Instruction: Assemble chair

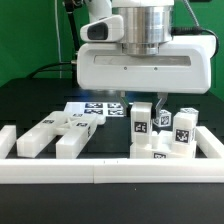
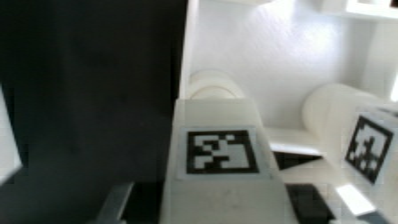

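The chair is partly built from white tagged parts. In the exterior view my gripper (image 1: 140,104) hangs over a group of upright blocks at the right and comes down on one narrow upright part (image 1: 141,122). In the wrist view that part (image 2: 222,150) shows its square tag and fills the gap between my fingers (image 2: 127,200), which press on both its sides; the gripper (image 2: 217,203) is shut on it. Two more tagged blocks (image 1: 163,121) (image 1: 185,127) stand right beside it. Long bars (image 1: 42,137) (image 1: 72,141) lie at the exterior view's left.
White border rails (image 1: 100,172) frame the work area at the front and both sides. The marker board (image 1: 88,111) lies flat behind the bars. In the wrist view a neighbouring tagged block (image 2: 370,146) stands close to the held part.
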{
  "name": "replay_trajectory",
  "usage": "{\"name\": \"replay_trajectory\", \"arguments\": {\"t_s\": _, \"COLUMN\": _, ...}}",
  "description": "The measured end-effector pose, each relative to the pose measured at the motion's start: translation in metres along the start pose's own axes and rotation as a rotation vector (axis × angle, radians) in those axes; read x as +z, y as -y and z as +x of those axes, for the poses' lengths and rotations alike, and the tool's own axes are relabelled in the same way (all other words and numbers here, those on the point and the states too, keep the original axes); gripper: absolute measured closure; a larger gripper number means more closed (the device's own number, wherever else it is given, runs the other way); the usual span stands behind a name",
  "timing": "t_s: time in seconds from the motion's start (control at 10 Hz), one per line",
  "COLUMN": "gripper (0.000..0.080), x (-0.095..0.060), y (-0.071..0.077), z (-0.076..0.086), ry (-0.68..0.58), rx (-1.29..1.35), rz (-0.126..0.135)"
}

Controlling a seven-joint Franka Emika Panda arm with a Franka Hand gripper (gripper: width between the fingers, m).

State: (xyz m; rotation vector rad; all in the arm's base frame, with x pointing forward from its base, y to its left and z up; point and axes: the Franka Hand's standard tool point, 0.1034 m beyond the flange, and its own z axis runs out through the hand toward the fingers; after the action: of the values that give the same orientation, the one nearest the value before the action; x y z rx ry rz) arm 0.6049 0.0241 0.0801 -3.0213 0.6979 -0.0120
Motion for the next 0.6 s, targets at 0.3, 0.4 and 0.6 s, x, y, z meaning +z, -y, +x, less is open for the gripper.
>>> {"name": "replay_trajectory", "arguments": {"t_s": 0.3, "gripper": 0.0509, "x": 0.0005, "y": 0.0053, "z": -0.0008, "ry": -0.063, "rx": 0.266, "rz": 0.018}}
{"name": "replay_trajectory", "arguments": {"t_s": 0.4, "gripper": 0.0509, "x": 0.0007, "y": 0.0079, "z": -0.0018, "ry": -0.065, "rx": 0.363, "rz": 0.022}}
{"name": "replay_trajectory", "arguments": {"t_s": 0.6, "gripper": 0.0509, "x": 0.0013, "y": 0.0098, "z": -0.0014, "ry": -0.065, "rx": 0.561, "rz": 0.042}}
